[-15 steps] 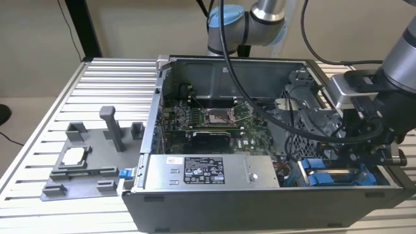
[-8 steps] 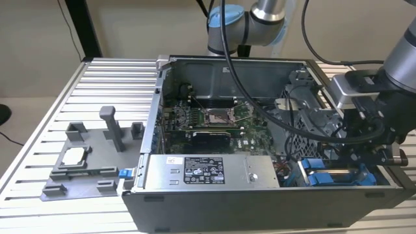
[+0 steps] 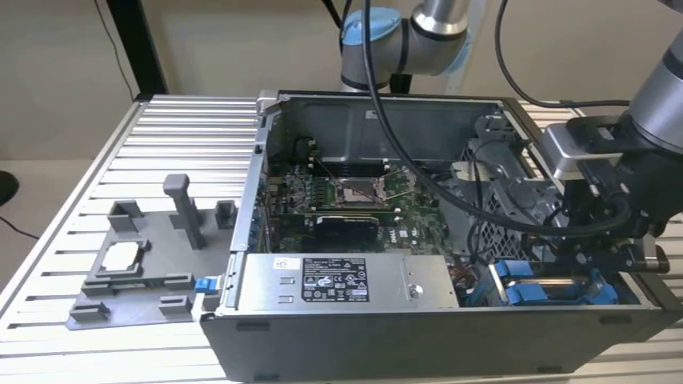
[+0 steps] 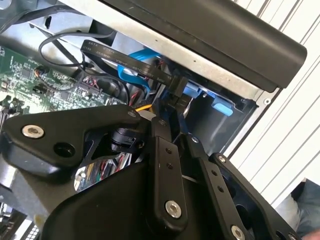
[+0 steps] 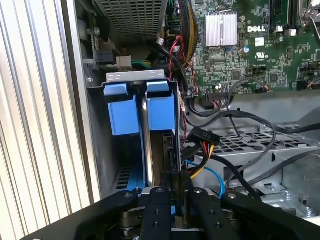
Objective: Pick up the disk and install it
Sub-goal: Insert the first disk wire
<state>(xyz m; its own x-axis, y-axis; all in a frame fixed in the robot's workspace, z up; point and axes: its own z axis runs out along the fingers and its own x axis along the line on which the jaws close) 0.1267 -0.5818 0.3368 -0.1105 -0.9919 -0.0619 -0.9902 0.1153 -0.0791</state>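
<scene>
The disk stands on edge in a slot of the drive bay at the front corner of the open computer case, on the exterior view's right. Its blue bracket shows at the far end of the slot. My gripper reaches down into this bay, and its two black fingers are closed narrowly on the disk's near edge. In the exterior view the gripper hangs just above the blue brackets. The second wrist view shows the gripper among cables beside the case wall.
A second blue bracket fills the neighbouring slot. Bundled cables and a black connector crowd the bay's other side. The grey power supply box and the motherboard lie inside the case. A grey fixture holding a small silver chip sits on the slatted table.
</scene>
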